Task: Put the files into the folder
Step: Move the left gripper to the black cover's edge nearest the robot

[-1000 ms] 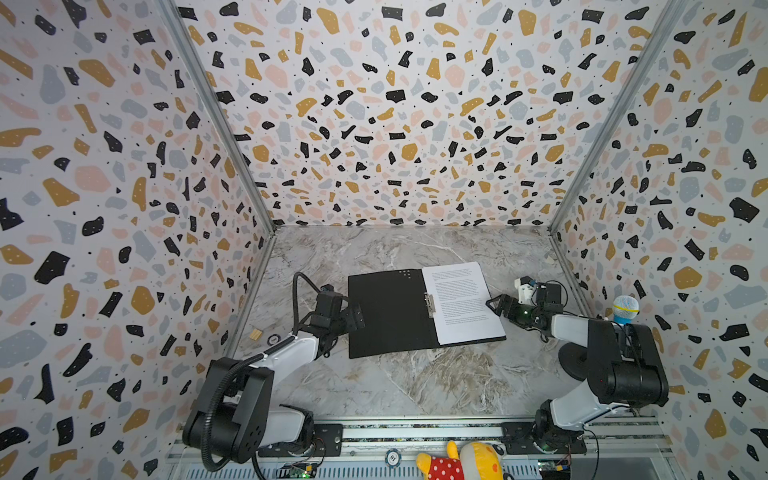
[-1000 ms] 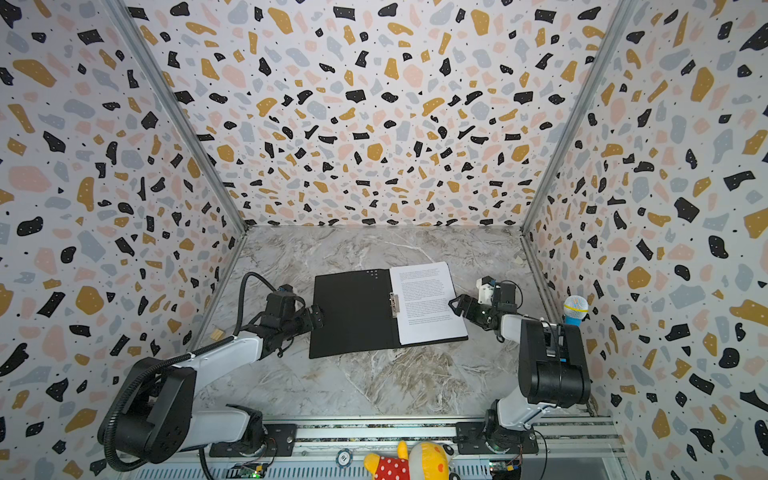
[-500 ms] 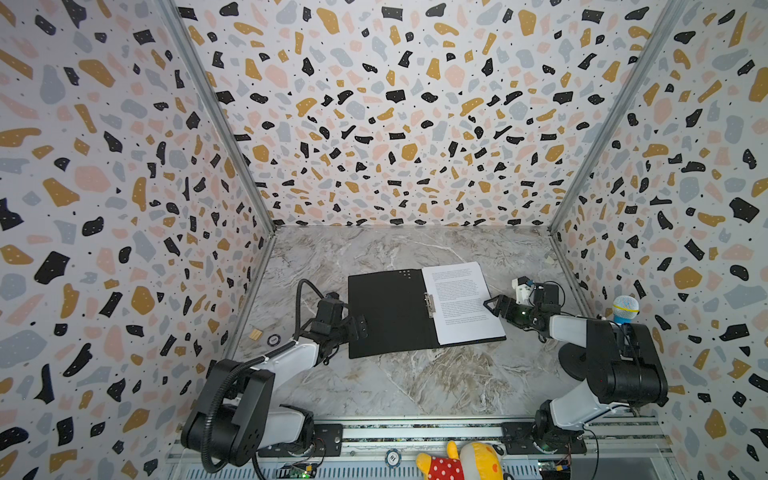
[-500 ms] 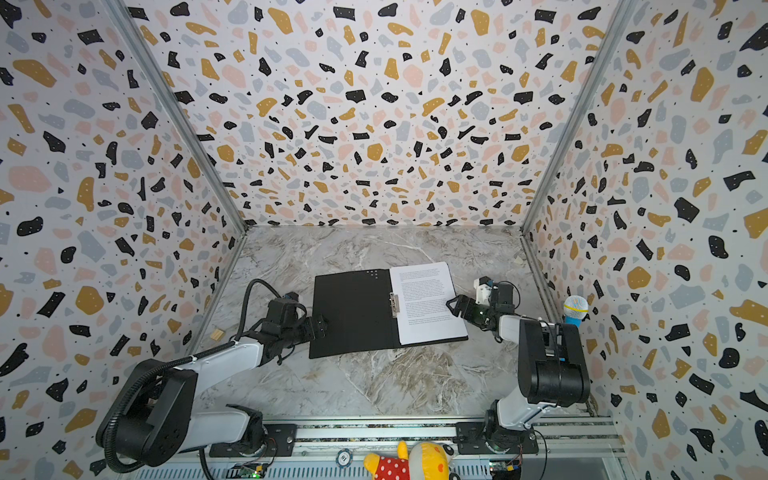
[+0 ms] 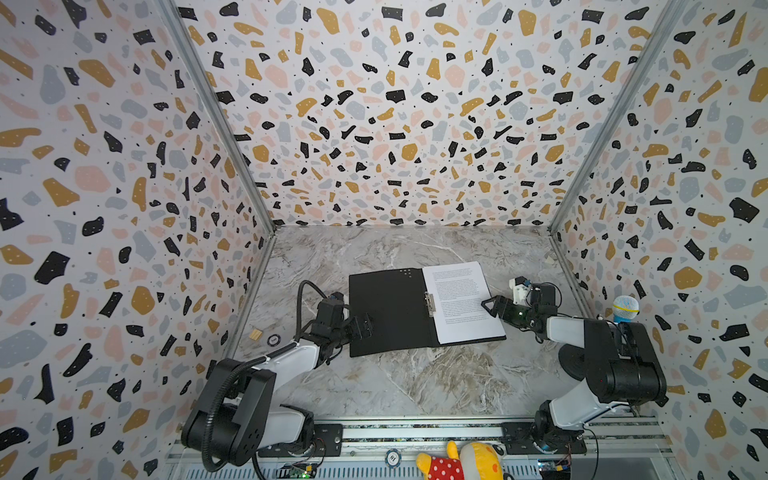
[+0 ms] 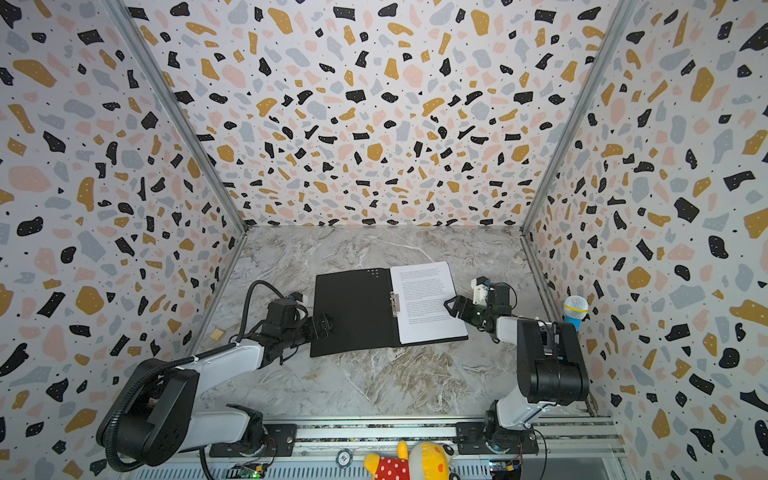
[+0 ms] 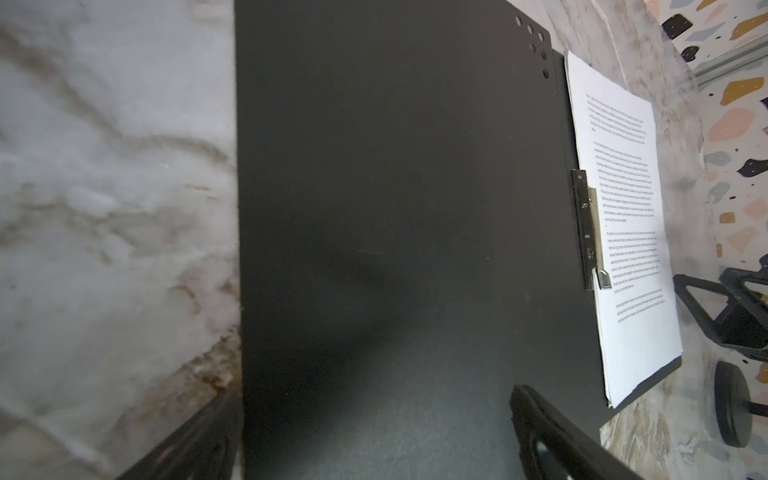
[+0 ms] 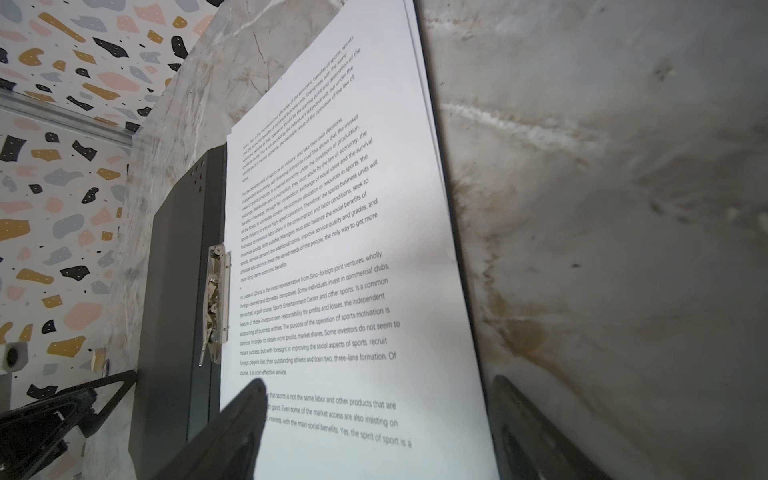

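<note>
Folder [image 5: 390,311] is lying open on the surface [image 5: 415,382], black inside facing up, directly ahead of the left claw [image 5: 362,325]. Files [image 5: 461,299] are sitting stacked on the half farther from that claw, just past the metal clip [image 5: 429,298], text side up. Only the top sheet is readable. Thin edges are peeking out beneath it, so I can't confirm the count.

Left claw is standing wide open and holding nothing, with its fingers [image 7: 552,436] straddling the near edge of the empty cover. Right claw [image 5: 491,305] is also open and gripping nothing. One of its fingers [image 8: 245,415] is hanging over the printed page. The other is sitting beyond the folder's outer edge, over bare surface. Can't tell if either is touching.

My read: files are in place, cover not yet closed. To do the closing well:
- Left claw: get one finger under the thin cover edge, pinch mid-edge, then swing in an arc about the spine. No dragging, since the folder looks likely to skate on this smooth surface.
- Right claw: be pressing lightly on the sheets so the stack isn't shifting off the clip side, then pull clear before the cover lands.
</note>
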Motion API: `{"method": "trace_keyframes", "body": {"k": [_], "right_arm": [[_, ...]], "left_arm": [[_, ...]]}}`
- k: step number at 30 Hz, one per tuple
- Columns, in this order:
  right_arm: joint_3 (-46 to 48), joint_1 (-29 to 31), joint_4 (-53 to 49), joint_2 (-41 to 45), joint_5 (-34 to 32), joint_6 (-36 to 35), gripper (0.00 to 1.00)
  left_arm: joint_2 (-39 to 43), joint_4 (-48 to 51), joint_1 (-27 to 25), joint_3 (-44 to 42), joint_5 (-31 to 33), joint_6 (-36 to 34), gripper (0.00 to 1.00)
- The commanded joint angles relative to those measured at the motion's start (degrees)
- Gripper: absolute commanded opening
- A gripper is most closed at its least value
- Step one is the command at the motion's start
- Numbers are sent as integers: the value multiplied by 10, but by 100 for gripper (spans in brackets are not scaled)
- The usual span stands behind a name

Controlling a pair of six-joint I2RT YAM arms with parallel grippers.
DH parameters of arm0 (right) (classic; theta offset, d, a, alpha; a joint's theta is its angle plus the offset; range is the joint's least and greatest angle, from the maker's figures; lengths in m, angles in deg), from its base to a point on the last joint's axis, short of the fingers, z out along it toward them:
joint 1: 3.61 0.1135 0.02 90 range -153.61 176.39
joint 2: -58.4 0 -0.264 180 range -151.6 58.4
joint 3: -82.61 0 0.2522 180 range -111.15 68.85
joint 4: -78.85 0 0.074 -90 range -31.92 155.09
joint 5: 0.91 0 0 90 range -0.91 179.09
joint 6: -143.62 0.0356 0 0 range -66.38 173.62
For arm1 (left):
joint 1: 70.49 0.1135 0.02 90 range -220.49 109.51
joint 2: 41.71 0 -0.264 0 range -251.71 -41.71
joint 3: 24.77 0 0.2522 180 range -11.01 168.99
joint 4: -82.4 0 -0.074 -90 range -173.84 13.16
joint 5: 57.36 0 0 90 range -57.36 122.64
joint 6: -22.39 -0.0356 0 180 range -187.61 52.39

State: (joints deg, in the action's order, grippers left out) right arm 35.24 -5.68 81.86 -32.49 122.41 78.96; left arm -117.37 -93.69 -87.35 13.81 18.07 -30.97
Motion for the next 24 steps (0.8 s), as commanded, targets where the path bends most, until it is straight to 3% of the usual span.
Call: {"method": "trace_keyframes", "body": {"k": [1, 14, 24], "right_arm": [[24, 13, -46, -10, 11, 12, 84], [27, 12, -44, -14, 14, 12, 83], [31, 13, -43, -16, 14, 13, 83]], "left_arm": [[-3, -72, -8, -8, -80, 44, 100], [15, -224, -8, -20, -116, 167, 100], [3, -287, -8, -18, -126, 211, 100]]}}
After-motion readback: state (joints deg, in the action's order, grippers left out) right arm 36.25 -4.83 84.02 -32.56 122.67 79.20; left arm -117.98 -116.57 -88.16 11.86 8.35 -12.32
